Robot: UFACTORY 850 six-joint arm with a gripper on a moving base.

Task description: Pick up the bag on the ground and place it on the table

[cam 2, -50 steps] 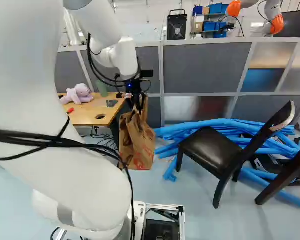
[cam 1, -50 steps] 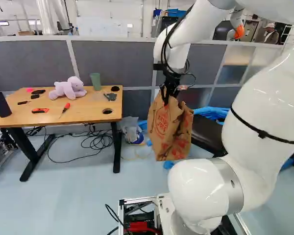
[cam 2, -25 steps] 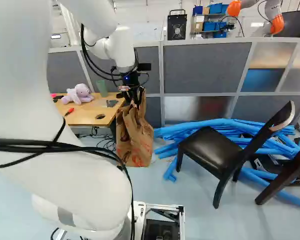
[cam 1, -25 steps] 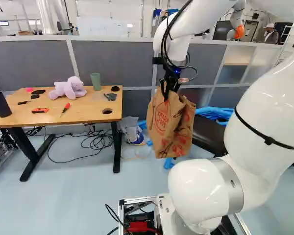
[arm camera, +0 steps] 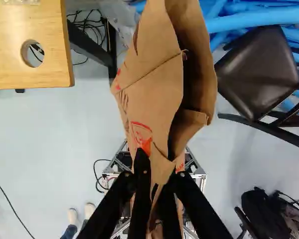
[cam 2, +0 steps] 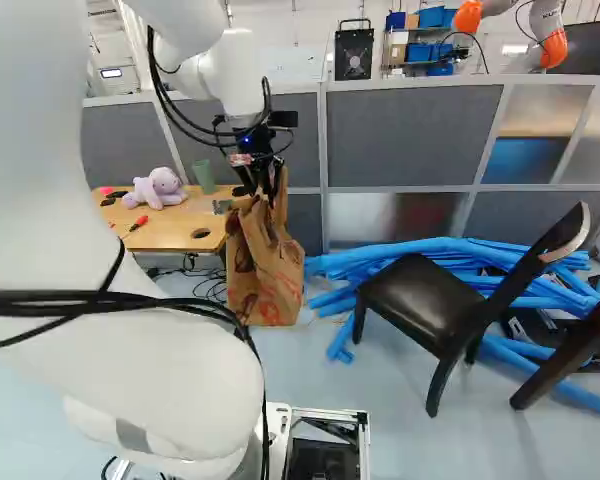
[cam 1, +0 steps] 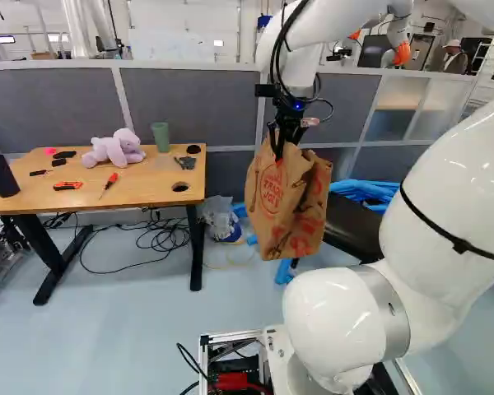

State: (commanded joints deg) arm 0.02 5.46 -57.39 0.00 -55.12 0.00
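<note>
Brown paper bag (cam 1: 285, 212) hangs above floor, top pinched between fingers of black gripper (cam 1: 278, 153). Gripper points down; white arm (cam 1: 445, 222) arches forward above it. Bag is right of table (cam 1: 140, 191) in left base view, apart from it. Plush toy (cam 1: 115, 150), green cup (cam 1: 160, 137) on table; dark chair (cam 2: 415, 300) across from it.

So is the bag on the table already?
No, the paper bag hangs from the gripper, to the right of the table in the left base view.
</note>
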